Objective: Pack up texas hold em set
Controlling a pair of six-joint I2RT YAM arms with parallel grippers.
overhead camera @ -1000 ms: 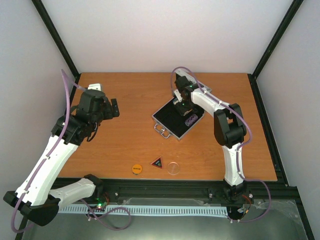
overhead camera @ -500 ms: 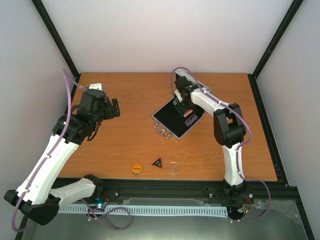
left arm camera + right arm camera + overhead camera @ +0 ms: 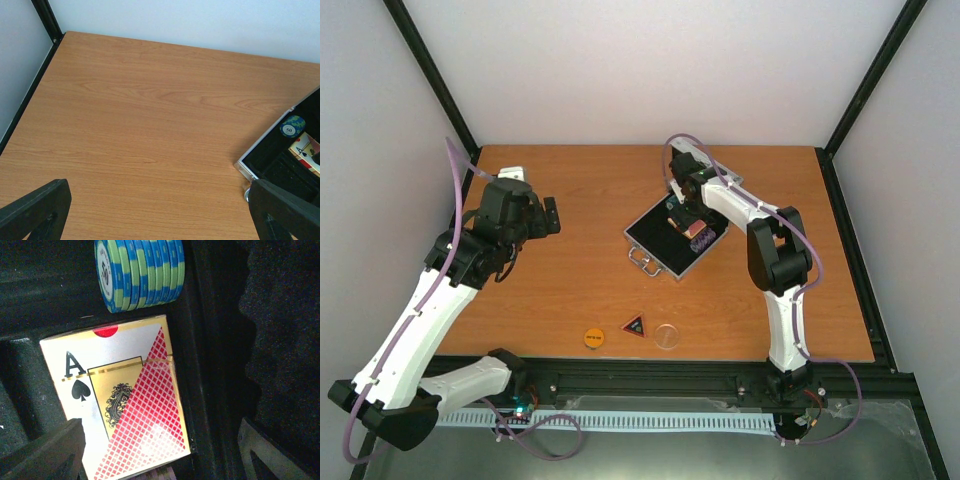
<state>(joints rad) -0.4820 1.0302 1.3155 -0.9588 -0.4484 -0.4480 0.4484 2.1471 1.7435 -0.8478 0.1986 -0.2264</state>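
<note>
The card pack (image 3: 125, 400) lies flat in the case (image 3: 658, 238) between the right gripper's (image 3: 159, 455) fingers, the poker chips (image 3: 140, 272) just beyond their tips; the gripper should lift straight up so neither finger drags the pack or nudges the stack. Those fingers stand well apart, the right one clear of the pack, gripping nothing. The left gripper's (image 3: 160, 220) fingers are spread wide over bare table (image 3: 150, 125), holding nothing; the orange disc (image 3: 593, 337), triangle (image 3: 635, 325) and clear disc (image 3: 667, 335) lie well behind both grippers' fingers, unpacked.
</note>
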